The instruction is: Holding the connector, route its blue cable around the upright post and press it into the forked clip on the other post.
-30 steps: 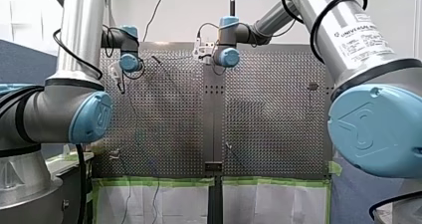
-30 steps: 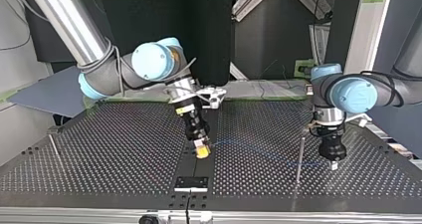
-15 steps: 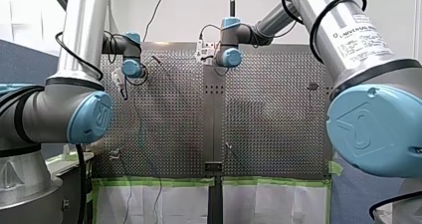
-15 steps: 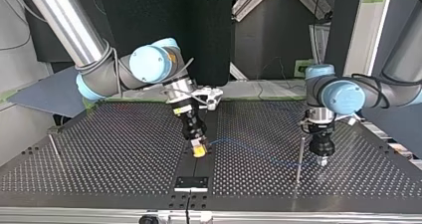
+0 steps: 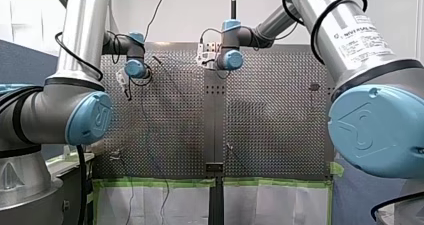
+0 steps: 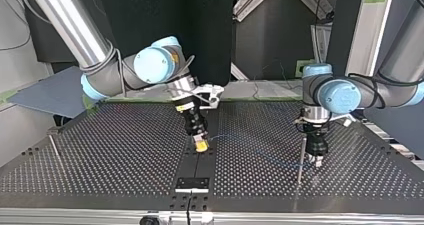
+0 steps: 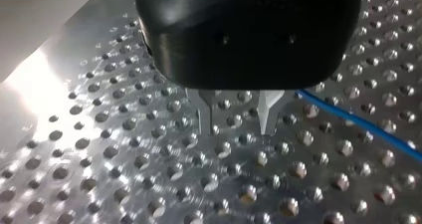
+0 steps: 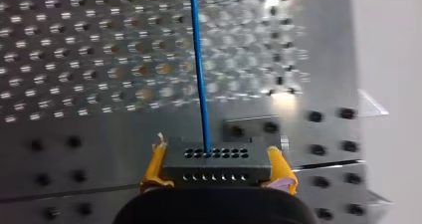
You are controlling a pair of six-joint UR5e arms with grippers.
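The right pincer (image 6: 201, 145) is clamped by its yellow pads on the dark grey, multi-holed rectangular connector (image 8: 217, 164), low over the perforated metal bench (image 6: 100, 155). The thin blue cable (image 8: 200, 69) runs from the connector towards the slim upright metal post (image 6: 301, 157). The left pincer (image 7: 238, 128) stands beside that post, metal fingers parted and holding nothing, with the cable just alongside.

- Our left arm (image 5: 82, 30): brushed silver tube, grey joints, pale blue round caps (image 5: 90, 117), a black cable (image 5: 58, 40) looped alongside.
- Our left gripper (image 7: 236, 129): glossy black rounded housing (image 7: 249, 35) with two small holes. Ahead of it, two slim metal fingers (image 7: 268, 109) taper to points.
- Our right arm (image 5: 350, 60): the same silver, grey and blue. We carry a white label (image 5: 362, 32) reading Universal Robots on the tube, with a second black lead (image 5: 316, 30) curled round it.
- Our right gripper (image 8: 216, 154): black rounded body, yellow pads (image 8: 155, 164) on either side. Behind it, at the wrist, sits a white bracket (image 6: 209, 91).
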